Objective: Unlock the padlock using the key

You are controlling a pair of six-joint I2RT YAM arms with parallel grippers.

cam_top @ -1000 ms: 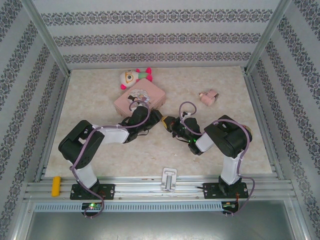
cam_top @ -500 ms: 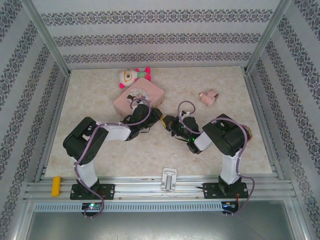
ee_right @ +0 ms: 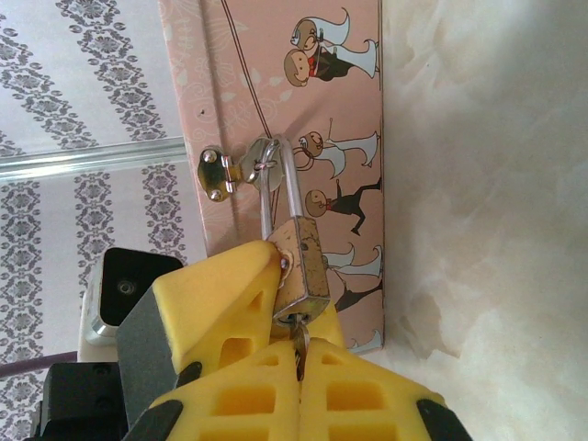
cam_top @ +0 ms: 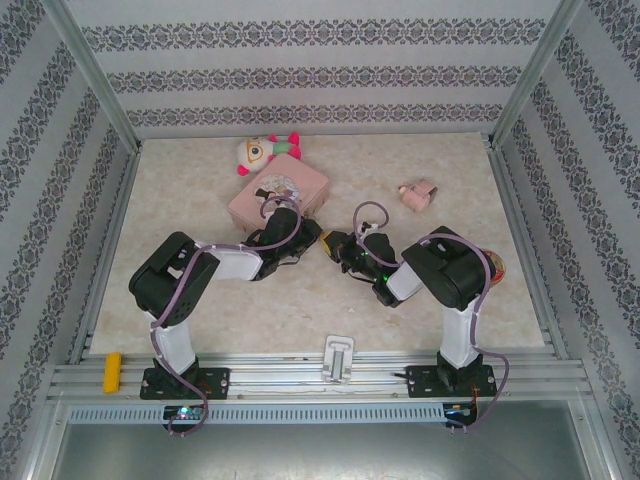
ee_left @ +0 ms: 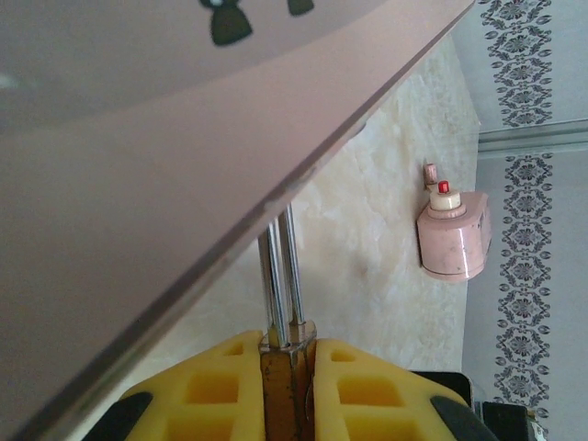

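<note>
- Right now the left gripper (ee_left: 288, 349) is clenching its yellow pads on the brass body of the padlock (ee_left: 287, 390), low centre of the left wrist view.
- Padlock is hanging against the side wall of the pink box (cam_top: 278, 196), just left of frame centre in the top view.
- Its shackle (ee_right: 268, 188) is threading the box's hasp (ee_right: 220, 173), upper middle of the right wrist view.
- Right gripper (ee_right: 301, 367) is pinching the key (ee_right: 298, 333) with its jaws pressed together, bottom centre of its own view.
- Key blade is sitting in the keyway at the lower end of the padlock body; I cannot tell how deep it is going.
- Both grippers are meeting nose to nose near the middle of the top view, just below the box's lower right corner.
- Progress, as a judgement: the lock is braced and the key is in, so those parts are looking done.
- Shackle is looking seated in the body, so the lock is not popped yet.
- Likely remaining: turning the key, then pulling the shackle free.
- Risk: the key slipping in the pads during the twist.
</note>
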